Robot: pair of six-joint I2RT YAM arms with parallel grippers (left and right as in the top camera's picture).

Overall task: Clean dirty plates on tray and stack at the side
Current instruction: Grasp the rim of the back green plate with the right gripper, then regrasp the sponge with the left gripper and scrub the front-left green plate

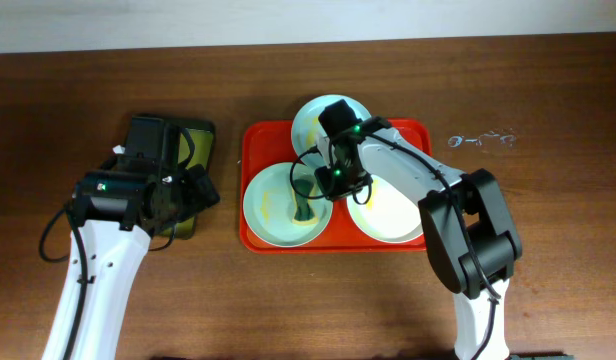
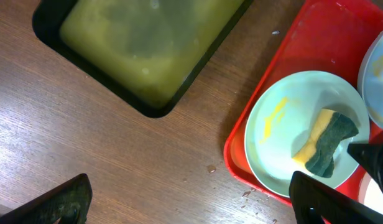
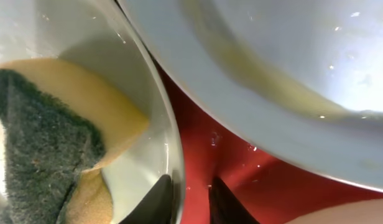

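A dark brown wooden table holds the orange-red tray with three plates on it. The right gripper straddles the right rim of the front-left mint plate, which carries a yellow smear and a yellow-and-green sponge. A rear mint plate and a white plate lie just beside it. The left gripper hangs with its fingers wide apart near the olive tray.

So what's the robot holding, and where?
The right fingers straddle the rim of the plate holding the sponge; whether they pinch it cannot be told. Left fingers hold nothing.
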